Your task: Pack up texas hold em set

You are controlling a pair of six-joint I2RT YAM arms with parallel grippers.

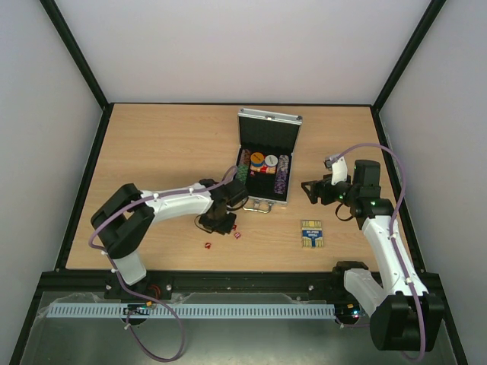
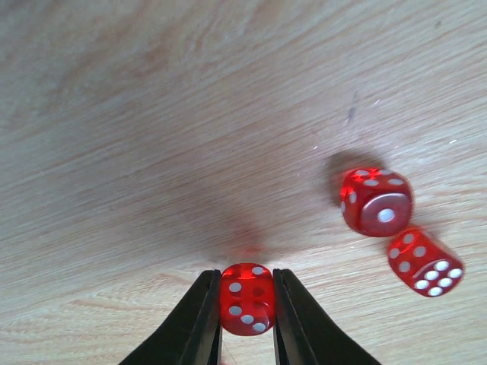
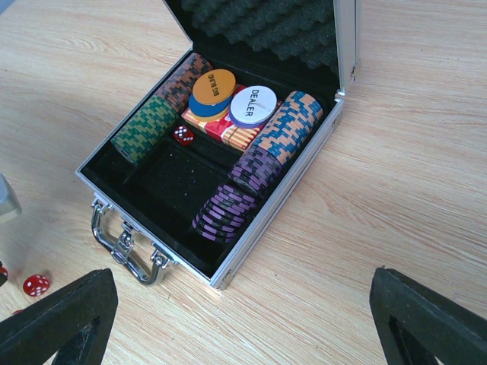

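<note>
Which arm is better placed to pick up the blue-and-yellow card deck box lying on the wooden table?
Right. The blue-and-yellow card deck box lies on the right, close to that arm, and the right gripper is open and empty. The left gripper is shut on a tiny red die.

Silver aluminium case (image 3: 278, 204) open, lid upright, handle facing the arms. Poker chips (image 3: 259, 171) in rows on edge inside, one red die (image 3: 183, 135) among them. Second die (image 2: 246, 303) pinched in left gripper (image 2: 247, 283); three loose dice (image 2: 377, 201) nearby. Card deck box (image 1: 312, 233) flat, right of case.
</note>
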